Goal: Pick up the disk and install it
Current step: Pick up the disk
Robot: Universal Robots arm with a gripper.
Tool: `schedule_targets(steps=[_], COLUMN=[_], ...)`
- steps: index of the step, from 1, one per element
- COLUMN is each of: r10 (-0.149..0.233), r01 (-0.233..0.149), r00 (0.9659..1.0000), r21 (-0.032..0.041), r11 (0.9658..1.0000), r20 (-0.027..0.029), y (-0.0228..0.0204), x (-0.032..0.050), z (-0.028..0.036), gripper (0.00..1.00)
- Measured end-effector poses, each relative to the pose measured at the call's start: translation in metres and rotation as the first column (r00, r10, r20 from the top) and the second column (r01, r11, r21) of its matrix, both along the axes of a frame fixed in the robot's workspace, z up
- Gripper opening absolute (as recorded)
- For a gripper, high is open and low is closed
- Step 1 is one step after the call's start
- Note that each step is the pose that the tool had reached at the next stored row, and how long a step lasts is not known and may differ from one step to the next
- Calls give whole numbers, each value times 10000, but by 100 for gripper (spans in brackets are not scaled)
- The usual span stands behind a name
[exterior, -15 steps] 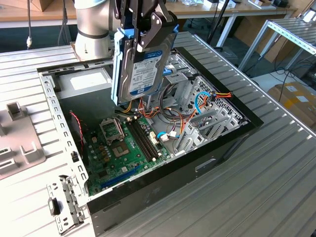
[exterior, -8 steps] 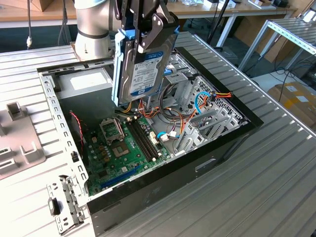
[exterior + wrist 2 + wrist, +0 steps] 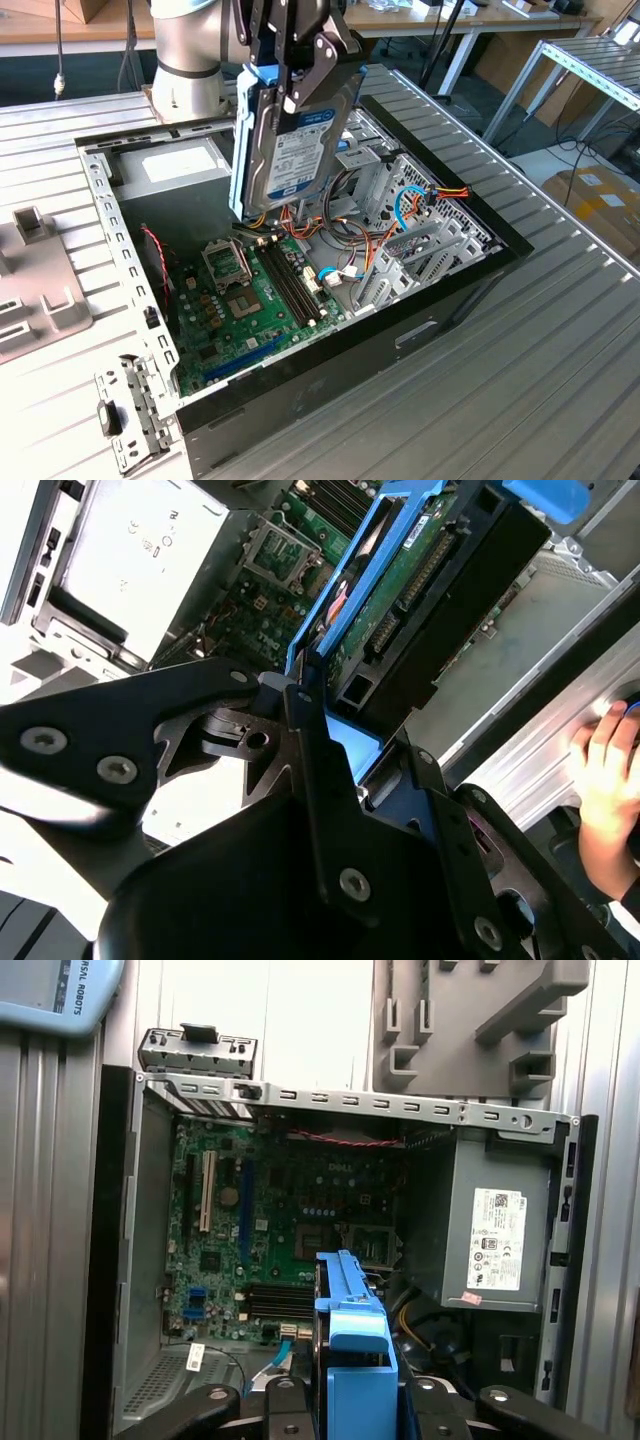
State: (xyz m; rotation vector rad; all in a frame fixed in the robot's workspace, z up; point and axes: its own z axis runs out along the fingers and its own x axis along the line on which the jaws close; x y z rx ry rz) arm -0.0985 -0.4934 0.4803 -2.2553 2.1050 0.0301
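The disk point(image 3: 290, 140), a grey hard drive with a white-and-blue label in a light-blue carrier rail, hangs on edge in the air above the open computer case point(image 3: 470, 275). My gripper point(image 3: 300, 75) is shut on the disk's upper end, black fingers clamping both faces. In the second wrist view the disk point(image 3: 400, 590) shows its green circuit board and blue rail between the black gripper links. In the first wrist view the blue rail end of the disk point(image 3: 350, 1350) stands over the motherboard point(image 3: 280, 1230).
The case lies open on a ribbed metal table point(image 3: 560, 350). Inside are the motherboard point(image 3: 250, 290), bundled cables point(image 3: 400, 210), metal drive bays point(image 3: 420, 250) and a grey power supply point(image 3: 495, 1240). A grey fixture plate point(image 3: 30, 280) lies on the exterior view's left. A person's hand point(image 3: 605, 770) rests nearby.
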Motion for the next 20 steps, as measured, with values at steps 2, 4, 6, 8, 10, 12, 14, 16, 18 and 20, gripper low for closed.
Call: schedule_targets(steps=[2,4,6,8,10,12,14,16,18,20], r10=[0,0,0,0,0,0,0,0,1,0], r01=[0,0,0,0,0,0,0,0,-1,0], r00=[10000,10000,10000,10000,10000,10000,10000,10000,10000,10000], r21=[0,-1,-1,0,0,-1,0,0,1,0], r11=[10000,10000,10000,10000,10000,10000,10000,10000,10000,10000], r20=[0,0,0,0,0,0,0,0,0,0], y=[-20,-42,-56,-68,-78,-91,-104,-118,-126,-134], x=[0,0,0,0,0,0,0,0,0,0], z=[0,1,0,0,0,0,0,0,0,0], gripper=[37,37,37,37,37,37,37,37,37,37])
